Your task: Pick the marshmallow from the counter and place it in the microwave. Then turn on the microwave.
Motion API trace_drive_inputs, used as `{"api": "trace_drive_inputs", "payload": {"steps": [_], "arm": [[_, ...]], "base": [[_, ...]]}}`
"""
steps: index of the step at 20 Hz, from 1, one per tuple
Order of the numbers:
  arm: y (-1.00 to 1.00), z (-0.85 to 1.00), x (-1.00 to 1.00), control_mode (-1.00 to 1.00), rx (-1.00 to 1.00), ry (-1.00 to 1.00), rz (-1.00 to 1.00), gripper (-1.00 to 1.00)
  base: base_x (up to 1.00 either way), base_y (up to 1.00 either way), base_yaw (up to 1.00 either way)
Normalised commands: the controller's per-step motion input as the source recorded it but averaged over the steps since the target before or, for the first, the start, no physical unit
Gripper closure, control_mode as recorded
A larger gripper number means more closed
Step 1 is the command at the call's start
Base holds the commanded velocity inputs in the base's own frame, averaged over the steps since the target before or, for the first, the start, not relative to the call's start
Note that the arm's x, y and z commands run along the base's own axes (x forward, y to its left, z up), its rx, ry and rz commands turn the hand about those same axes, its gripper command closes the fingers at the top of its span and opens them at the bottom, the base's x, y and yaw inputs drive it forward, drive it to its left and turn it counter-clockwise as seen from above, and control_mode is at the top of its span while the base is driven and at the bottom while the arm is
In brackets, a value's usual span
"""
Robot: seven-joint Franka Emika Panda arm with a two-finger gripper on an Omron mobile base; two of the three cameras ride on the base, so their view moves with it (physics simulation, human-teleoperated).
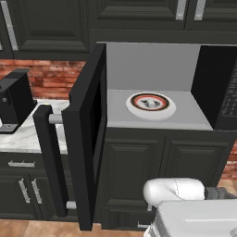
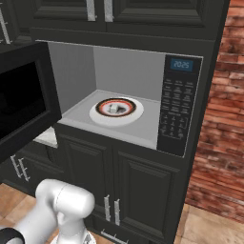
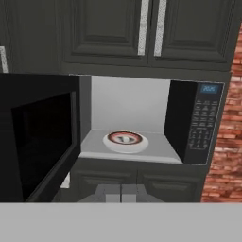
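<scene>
Nearest us, our white arm (image 2: 57, 209) sits folded low before the cabinets, drawn back from the microwave (image 2: 183, 105). Our claw (image 3: 121, 193) points level at the oven, its tips pressed together, gripping nothing. The door (image 1: 85, 134) stands swung wide to the left. Inside, the marshmallow (image 2: 114, 108) rests on a plate (image 2: 116, 112). The keypad (image 2: 175, 112) display reads "20:25". Left lies the bench (image 1: 23, 136) with a coffee machine (image 1: 14, 99).

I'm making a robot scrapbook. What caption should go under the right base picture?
Marshmallow sits on a plate in the microwave, door open.
</scene>
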Motion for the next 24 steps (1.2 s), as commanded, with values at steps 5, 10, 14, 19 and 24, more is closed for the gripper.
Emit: {"api": "trace_drive_inputs", "payload": {"steps": [5, 10, 14, 19, 24], "arm": [[0.31, -0.02, 0.0, -1.0, 0.0, 0.0, -0.04, 1.0], [0.3, -0.01, 0.0, -1.0, 0.0, 0.0, -0.05, 1.0], [0.29, -0.03, 0.0, -1.0, 0.0, 0.0, -0.05, 1.0], [0.25, -0.04, 0.0, -1.0, 0.0, 0.0, -0.06, 1.0], [0.23, -0.03, 0.0, -1.0, 0.0, 0.0, -0.06, 1.0]], "base": [[0.0, 0.0, 0.0], [0.0, 0.0, 0.0], [0.0, 0.0, 0.0], [0.0, 0.0, 0.0], [0.0, 0.0, 0.0]]}}
